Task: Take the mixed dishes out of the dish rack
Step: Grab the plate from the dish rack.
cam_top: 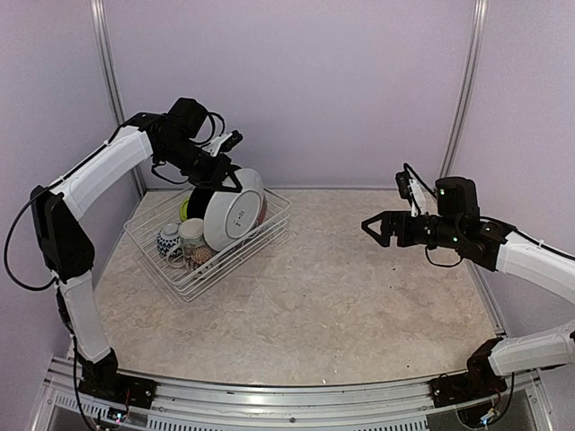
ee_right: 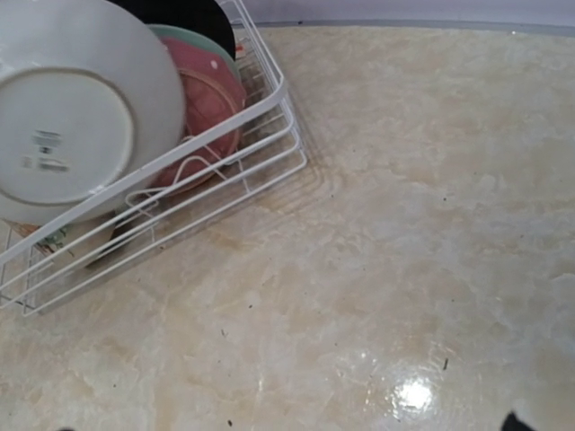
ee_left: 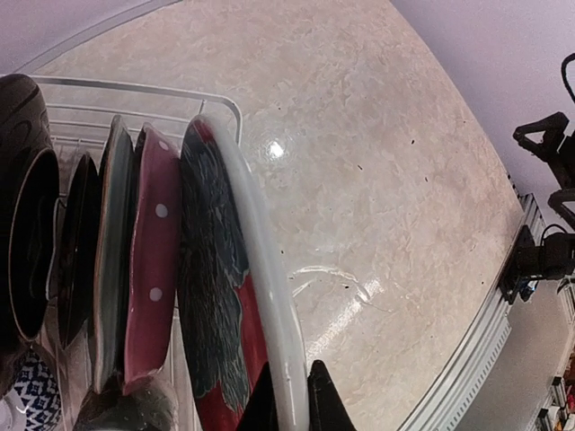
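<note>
The white wire dish rack (cam_top: 273, 226) stands on the table at the left. A red floral plate (cam_top: 235, 208) with a white back stands on edge in it. My left gripper (cam_top: 225, 179) is shut on the top rim of this plate. In the left wrist view its fingers (ee_left: 325, 404) pinch the white rim of the floral plate (ee_left: 212, 296). Behind it stand a pink dotted plate (ee_left: 153, 269) and further plates. A cream mug (cam_top: 191, 235) and a blue-white bowl (cam_top: 169, 239) sit at the rack's near end. My right gripper (cam_top: 379, 231) is open and empty above the table, well right of the rack.
A lime green bowl (cam_top: 185, 208) shows behind the plates. The right wrist view shows the rack's corner (ee_right: 286, 135) and the plate's white back (ee_right: 72, 117). Bare marble-look tabletop (cam_top: 359, 296) lies between rack and right arm. Walls stand close on three sides.
</note>
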Tool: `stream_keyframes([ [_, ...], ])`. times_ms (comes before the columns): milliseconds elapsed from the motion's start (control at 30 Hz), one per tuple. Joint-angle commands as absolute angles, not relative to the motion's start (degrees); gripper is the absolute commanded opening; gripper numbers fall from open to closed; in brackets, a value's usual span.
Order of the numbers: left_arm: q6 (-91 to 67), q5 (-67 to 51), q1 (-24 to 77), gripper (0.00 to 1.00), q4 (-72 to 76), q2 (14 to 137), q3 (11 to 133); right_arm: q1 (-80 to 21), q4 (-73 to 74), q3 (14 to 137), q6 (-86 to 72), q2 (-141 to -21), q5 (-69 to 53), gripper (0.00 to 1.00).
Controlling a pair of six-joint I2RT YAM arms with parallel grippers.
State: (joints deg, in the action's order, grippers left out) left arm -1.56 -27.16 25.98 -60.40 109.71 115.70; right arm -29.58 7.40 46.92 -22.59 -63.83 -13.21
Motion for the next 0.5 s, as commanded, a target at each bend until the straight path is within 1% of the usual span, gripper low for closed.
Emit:
stream_keyframes([
  [0, -5.5, -32.8, 27.0, 0.00, -60.9, 104.1, 119.2, -30.3, 6.2, 47.9, -23.6, -64.4, -12.8, 1.00],
  [300, -6.7, -38.8, 27.9, 0.00, -58.7, 100.9, 117.6, -30.3, 6.4, 47.2, -24.5, -65.1, -11.4, 1.00],
  [467, -7.3, -40.1, 28.4, 0.00, -58.1, 100.8, 117.8, -30.3, 6.8, 47.1, -25.1, -65.8, -10.1, 1.00],
])
